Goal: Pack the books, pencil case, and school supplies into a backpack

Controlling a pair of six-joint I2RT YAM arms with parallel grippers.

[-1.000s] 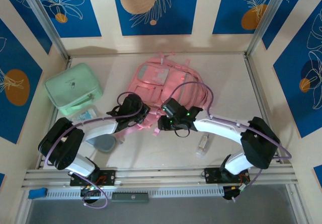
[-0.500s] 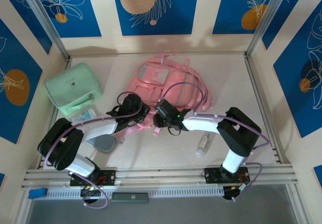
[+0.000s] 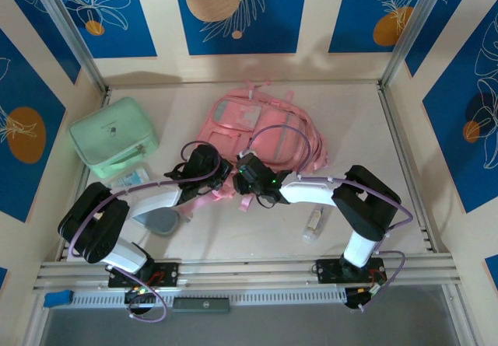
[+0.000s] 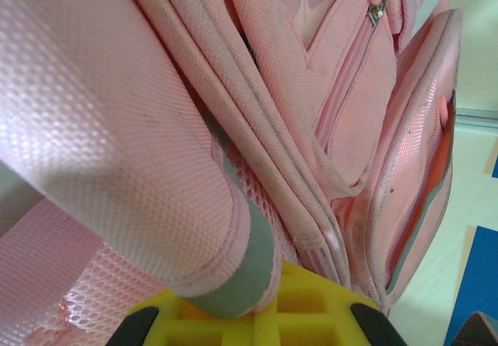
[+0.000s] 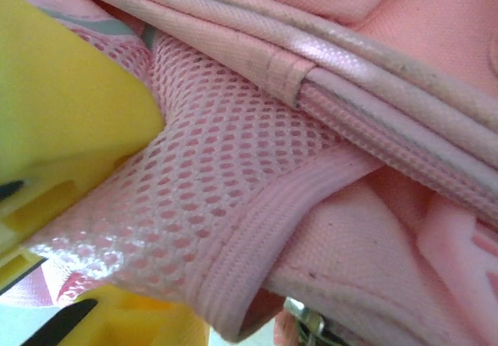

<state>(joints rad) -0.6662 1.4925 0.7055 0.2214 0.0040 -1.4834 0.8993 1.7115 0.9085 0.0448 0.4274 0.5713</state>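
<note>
The large pink fabric backpack is pinched by the left end effector; whether its mesh is clamped by the right end effector cannot be told.

The black-and-white left arm is folded with its elbow out at the left and its forearm stretched rightward over the desk. The left pincer is closed, its yellow fingers pinched on a fold of the large pink fabric backpack. The right arm is bent at a raised elbow on the right, its white forearm laid leftward. The right pincer is set just beside the left one, its yellow fingers placed on either side of pink mesh; whether the mesh is clamped cannot be told.
</note>
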